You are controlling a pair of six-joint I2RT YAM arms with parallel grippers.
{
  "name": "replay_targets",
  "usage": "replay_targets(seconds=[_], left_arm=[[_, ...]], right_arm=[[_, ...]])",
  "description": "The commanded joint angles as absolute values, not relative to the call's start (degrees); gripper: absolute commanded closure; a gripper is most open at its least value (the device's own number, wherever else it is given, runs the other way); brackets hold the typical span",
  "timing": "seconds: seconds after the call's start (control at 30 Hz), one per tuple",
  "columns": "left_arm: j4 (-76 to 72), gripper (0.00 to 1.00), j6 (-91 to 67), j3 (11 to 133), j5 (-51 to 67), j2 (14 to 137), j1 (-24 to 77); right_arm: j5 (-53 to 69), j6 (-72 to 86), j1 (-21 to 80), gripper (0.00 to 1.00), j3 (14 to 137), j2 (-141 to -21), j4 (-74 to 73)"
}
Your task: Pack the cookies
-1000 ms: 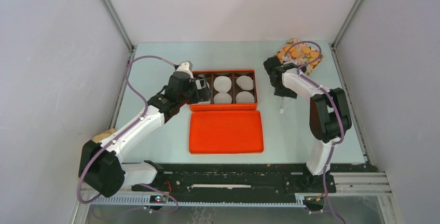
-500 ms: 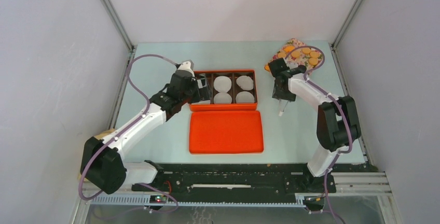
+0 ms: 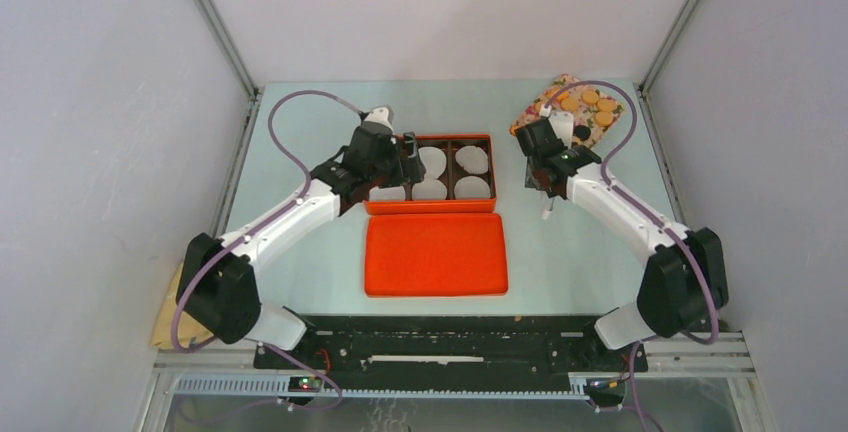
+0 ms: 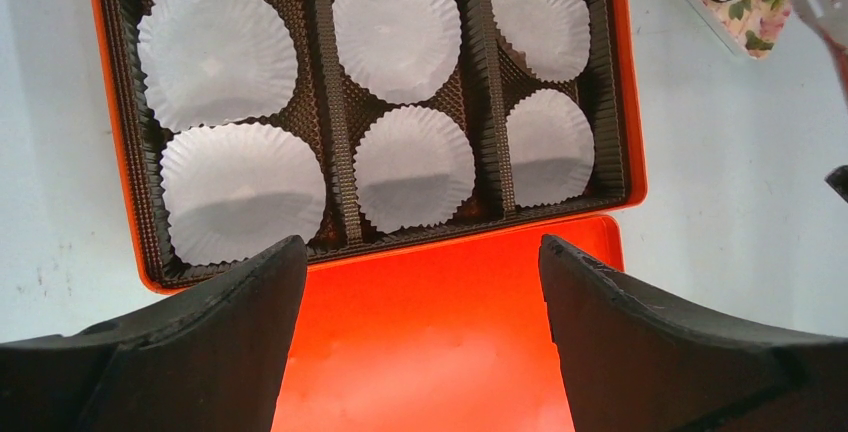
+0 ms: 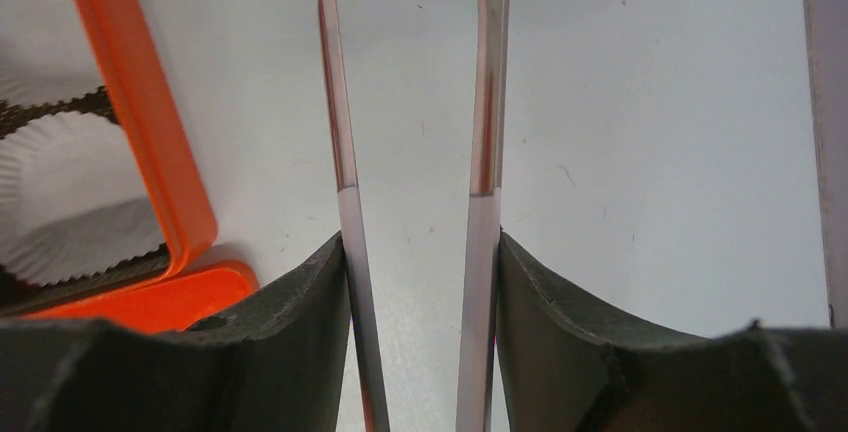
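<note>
My left end effector (image 4: 417,257) hangs released, jaws wide, over the orange rectangular box (image 4: 633,102) holding six white fluted paper liners (image 4: 396,24). My right end effector (image 5: 420,252) is clenched on slim translucent plastic tongs (image 5: 486,102). The small round orange and dark cookies (image 3: 590,98) lie on a floral tray (image 4: 745,22) at the far right corner of the pale tabletop (image 3: 300,132).

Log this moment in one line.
left gripper: open above orange box of empty white liners | right gripper: shut on translucent tongs | orange and dark cookies: on floral tray
</note>
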State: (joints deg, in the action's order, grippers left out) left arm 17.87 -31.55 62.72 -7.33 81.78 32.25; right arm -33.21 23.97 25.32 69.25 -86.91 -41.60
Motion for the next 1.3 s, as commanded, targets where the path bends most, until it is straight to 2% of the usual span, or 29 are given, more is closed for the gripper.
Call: replay_targets(seconds=[0.0, 0.17, 0.4, 0.6, 0.73, 0.9, 1.27], left_arm=[[17.6, 0.1, -32.0, 66.7, -9.3, 83.1, 32.6], [22.3, 0.1, -30.3, 74.1, -13.2, 87.2, 32.5], [23.7, 0.1, -30.5, 78.9, -11.9, 90.1, 32.3], [22.7, 0.1, -31.4, 78.1, -9.7, 91.3, 32.3], [21.6, 0.1, -31.8, 77.0, -8.9, 90.9, 32.3], [19.9, 0.1, -32.9, 75.8, -6.6, 91.2, 32.3], [17.3, 0.1, -34.1, 73.0, -1.8, 93.4, 32.4]], right_arm=[[-30.7, 17.4, 25.8, 0.43, 66.9, -80.9, -33.7], [-18.9, 9.4, 25.6, 0.43, 67.6, -81.0, -30.7], [-8.5, 13.2, 24.3, 0.42, 71.5, -89.7, -43.9], [-2.2, 16.6, 21.9, 0.42, 70.1, -93.0, -47.5], [-1.9, 17.7, 19.8, 0.4, 70.1, -95.4, -49.8], [-5.1, 19.6, 18.6, 0.31, 69.9, -97.8, -52.8], [-8.4, 29.4, 20.8, 0.29, 65.0, -100.8, -48.2]])
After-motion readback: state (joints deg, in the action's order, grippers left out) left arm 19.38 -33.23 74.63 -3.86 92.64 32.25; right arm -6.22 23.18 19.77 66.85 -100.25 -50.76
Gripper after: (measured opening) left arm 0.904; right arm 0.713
